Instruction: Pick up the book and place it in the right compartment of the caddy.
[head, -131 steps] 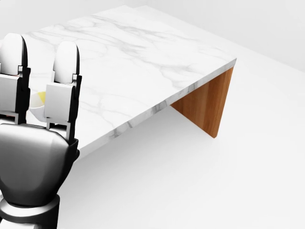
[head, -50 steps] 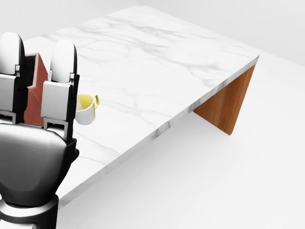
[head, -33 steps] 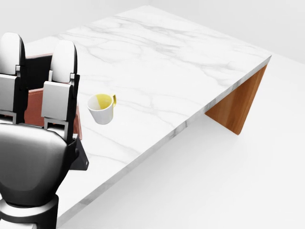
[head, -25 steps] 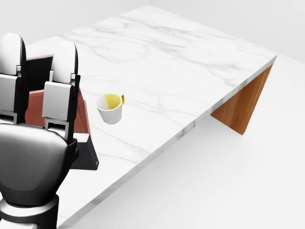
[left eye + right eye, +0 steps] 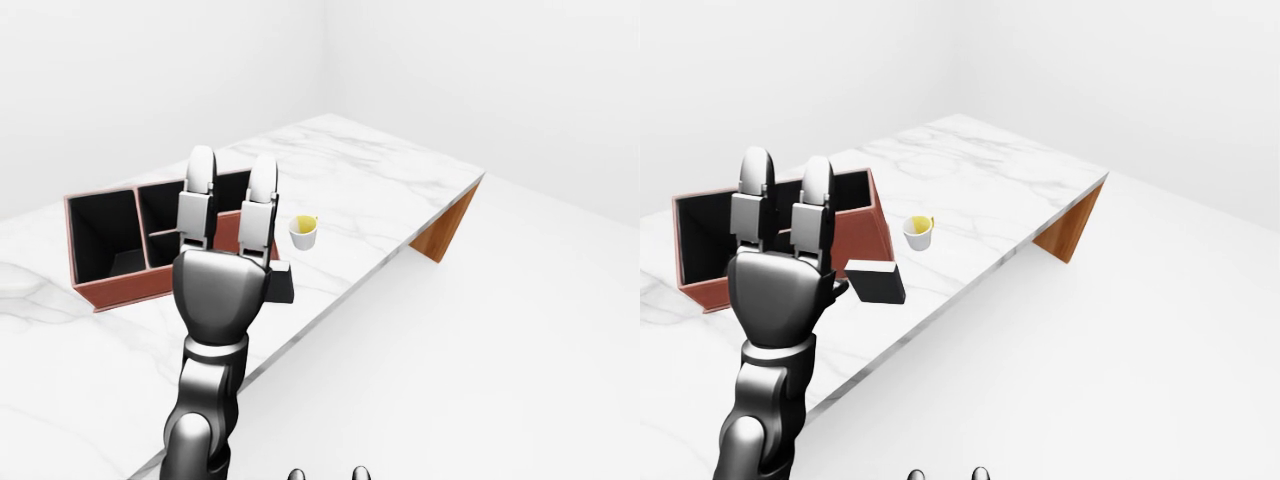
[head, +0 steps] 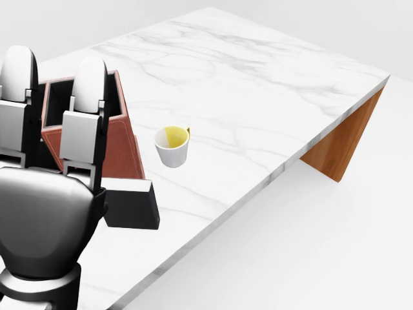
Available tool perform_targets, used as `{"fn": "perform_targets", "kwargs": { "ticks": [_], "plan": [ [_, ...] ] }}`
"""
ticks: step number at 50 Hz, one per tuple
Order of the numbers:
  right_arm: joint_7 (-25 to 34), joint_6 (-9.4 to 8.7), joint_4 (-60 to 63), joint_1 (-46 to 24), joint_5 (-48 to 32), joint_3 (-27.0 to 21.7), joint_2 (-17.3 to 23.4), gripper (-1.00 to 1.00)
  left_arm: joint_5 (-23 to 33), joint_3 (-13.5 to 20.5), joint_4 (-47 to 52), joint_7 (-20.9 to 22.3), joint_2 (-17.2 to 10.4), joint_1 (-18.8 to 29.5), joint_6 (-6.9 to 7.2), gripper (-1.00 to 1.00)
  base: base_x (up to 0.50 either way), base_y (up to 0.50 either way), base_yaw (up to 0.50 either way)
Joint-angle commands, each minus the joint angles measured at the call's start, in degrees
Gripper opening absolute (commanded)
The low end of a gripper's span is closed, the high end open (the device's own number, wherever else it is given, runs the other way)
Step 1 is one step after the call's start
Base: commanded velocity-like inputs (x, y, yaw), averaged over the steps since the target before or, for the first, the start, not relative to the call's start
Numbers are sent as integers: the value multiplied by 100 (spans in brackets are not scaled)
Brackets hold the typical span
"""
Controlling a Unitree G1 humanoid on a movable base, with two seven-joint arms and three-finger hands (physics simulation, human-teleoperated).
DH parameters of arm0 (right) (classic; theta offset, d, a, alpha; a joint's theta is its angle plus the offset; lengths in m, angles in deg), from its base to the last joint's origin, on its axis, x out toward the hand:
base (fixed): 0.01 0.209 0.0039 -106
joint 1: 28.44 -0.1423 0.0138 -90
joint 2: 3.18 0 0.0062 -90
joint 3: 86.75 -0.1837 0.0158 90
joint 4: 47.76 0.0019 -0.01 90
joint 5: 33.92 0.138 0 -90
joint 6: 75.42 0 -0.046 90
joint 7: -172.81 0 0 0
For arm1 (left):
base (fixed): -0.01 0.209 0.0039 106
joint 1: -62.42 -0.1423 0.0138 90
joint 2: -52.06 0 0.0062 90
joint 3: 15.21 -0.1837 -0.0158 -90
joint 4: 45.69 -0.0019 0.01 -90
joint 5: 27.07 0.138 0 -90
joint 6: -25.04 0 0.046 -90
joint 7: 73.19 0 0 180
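A dark book [image 6: 132, 205] with a pale page edge stands upright on the marble table [image 6: 258, 84], just below the right end of the caddy. The caddy [image 5: 865, 235] is a red-brown box with black compartments, four of which show in the left-eye view [image 5: 110, 235]. My left hand [image 6: 55, 68] is raised close to the camera with fingers straight, open and empty. It covers part of the caddy and the book's left end. Two small fingertips [image 5: 325, 473] show at the bottom edge of the eye views, too little to read.
A white mug [image 6: 171, 146] with a yellow inside stands on the table right of the caddy, above the book. The table's near edge runs diagonally, with a wooden leg panel [image 6: 342, 145] at its right end and white floor beyond.
The camera has moved, so the whole picture shifted right. The caddy, mug and then the book came out from behind my left hand, which holds its place in the view.
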Motion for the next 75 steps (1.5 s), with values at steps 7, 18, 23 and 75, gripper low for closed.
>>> {"fn": "perform_targets", "kwargs": {
  "ticks": [7, 18, 23, 75],
  "plan": [
    [-39, 0, -37, 15, 62, -38, 37, 100, -5, -4, -24, -32, 6, -1, 0, 100, 0, 0, 0],
    [-4, 0, -39, 1, 17, -28, 26, 100, -39, 12, 0, -8, 4, 1, 0, 100, 0, 0, 0],
    [19, 0, -39, 8, 8, -29, 17, 100, -55, 15, 33, 9, 3, -13, 0, 100, 0, 0, 0],
    [49, 0, -58, 5, -13, -7, 5, 100, -35, 0, -15, -24, 4, -1, 0, 100, 11, -10, 0]
  ]
}}
